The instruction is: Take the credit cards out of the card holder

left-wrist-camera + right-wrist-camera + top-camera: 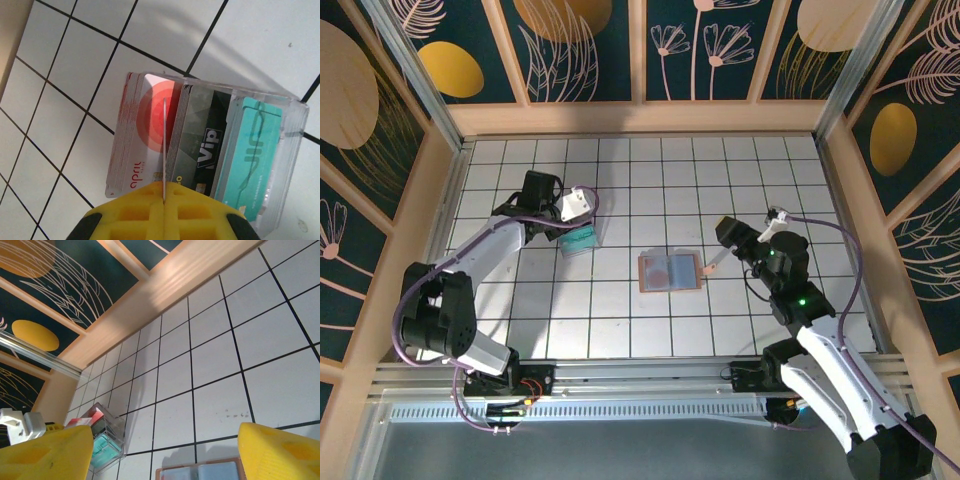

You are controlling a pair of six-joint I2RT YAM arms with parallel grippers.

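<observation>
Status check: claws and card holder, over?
Left claw shut on thin card, over clear card box. Right claw open at card holder right edge. Holder lies open, flat.

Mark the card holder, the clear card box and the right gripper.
card holder [669,271], top view, centre of its blue-grey face.
clear card box [291,132], left wrist view, its right-hand clear wall.
right gripper [165,440], right wrist view, midway between the open yellow fingertips.

Two arms [485,250], white shells over black joints, black bases. Purple cables [415,285] looping alongside each. Blocky yellow fingers [130,215] with black trim. Green lights [803,298] on right arm [830,360].
</observation>
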